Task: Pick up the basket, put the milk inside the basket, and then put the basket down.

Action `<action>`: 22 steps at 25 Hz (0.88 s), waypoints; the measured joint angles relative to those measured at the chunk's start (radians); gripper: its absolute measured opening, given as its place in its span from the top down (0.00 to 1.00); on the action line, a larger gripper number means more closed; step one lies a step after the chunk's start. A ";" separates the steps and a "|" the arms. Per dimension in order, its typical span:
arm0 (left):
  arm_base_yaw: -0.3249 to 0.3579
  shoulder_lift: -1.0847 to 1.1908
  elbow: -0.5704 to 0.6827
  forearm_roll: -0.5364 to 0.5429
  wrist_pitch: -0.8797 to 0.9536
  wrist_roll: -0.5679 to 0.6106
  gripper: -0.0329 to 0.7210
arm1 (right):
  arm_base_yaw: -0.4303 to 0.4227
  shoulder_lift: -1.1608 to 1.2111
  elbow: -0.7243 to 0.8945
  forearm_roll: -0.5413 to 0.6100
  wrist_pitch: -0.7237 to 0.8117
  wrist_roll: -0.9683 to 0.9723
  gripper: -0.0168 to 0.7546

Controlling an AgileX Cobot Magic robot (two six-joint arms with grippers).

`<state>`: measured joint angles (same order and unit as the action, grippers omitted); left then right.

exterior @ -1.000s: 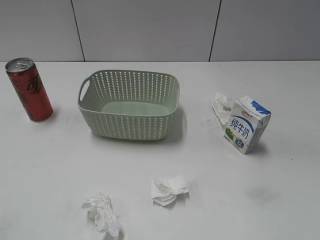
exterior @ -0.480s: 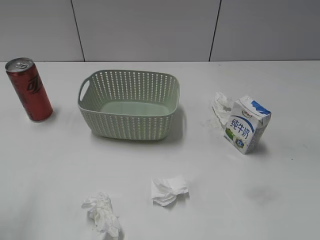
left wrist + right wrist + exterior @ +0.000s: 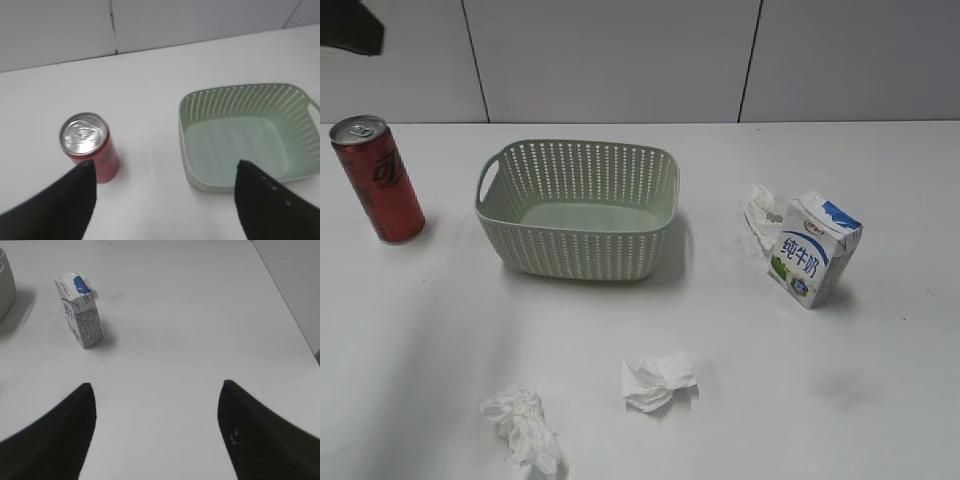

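Left wrist view looks down between my left pincer [image 3: 165, 200], its two dark fingers spread wide apart and holding nothing. Ahead and to its right sits the pale green lattice basket [image 3: 250, 135], upright and with nothing in it on the white table [image 3: 150, 80]. Ahead and to its left stands a red soda can [image 3: 90, 147], near that finger and clearly apart from the basket.

My right pincer [image 3: 155, 435] is likewise spread apart and holds nothing. The milk carton [image 3: 80, 310] stands upright ahead and to its left, well apart from the fingers, with bare table all around it on this side.

I judge the task is at its first step: the basket is not yet lifted. Next, my left pincer must shift right and descend onto the basket's near wall or rim, keeping the left finger off the can.

From the exterior view, crumpled tissues [image 3: 660, 382] lie on the near table and one [image 3: 760, 215] touches or sits just beside the milk's far side. The table's right edge [image 3: 285, 310] is well beyond the carton.
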<state>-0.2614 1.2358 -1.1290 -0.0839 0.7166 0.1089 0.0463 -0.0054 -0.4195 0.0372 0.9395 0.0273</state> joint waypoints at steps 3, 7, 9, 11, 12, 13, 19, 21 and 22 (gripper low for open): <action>-0.033 0.158 -0.129 -0.005 0.125 0.002 0.08 | 0.000 0.000 0.000 0.000 0.000 0.000 0.23; -0.040 0.341 -0.251 -0.043 0.257 0.002 0.09 | 0.000 0.000 0.000 0.000 0.000 0.000 0.23; -0.044 0.424 -0.291 -0.050 0.276 0.002 0.09 | 0.000 0.000 0.000 0.000 0.000 0.000 0.23; -0.045 0.490 -0.313 -0.052 0.277 0.002 0.09 | 0.000 0.000 0.000 0.000 0.000 0.000 0.23; -0.045 0.523 -0.320 -0.053 0.273 0.002 0.10 | 0.000 0.000 0.000 0.000 0.000 0.000 0.23; -0.045 0.554 -0.322 -0.053 0.264 0.002 0.10 | 0.000 0.000 0.000 0.000 0.000 0.000 0.23; -0.045 0.694 -0.325 -0.062 0.208 0.002 0.12 | 0.000 0.000 0.000 0.000 0.000 0.000 0.23; -0.045 0.725 -0.325 -0.072 0.172 0.002 0.13 | 0.000 0.000 0.000 0.000 0.000 0.000 0.23; -0.045 0.735 -0.325 -0.079 0.155 0.002 0.14 | 0.000 0.000 0.000 0.000 0.000 0.000 0.23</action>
<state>-0.3065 1.9712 -1.4541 -0.1633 0.8714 0.1112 0.0463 -0.0054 -0.4195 0.0372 0.9395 0.0273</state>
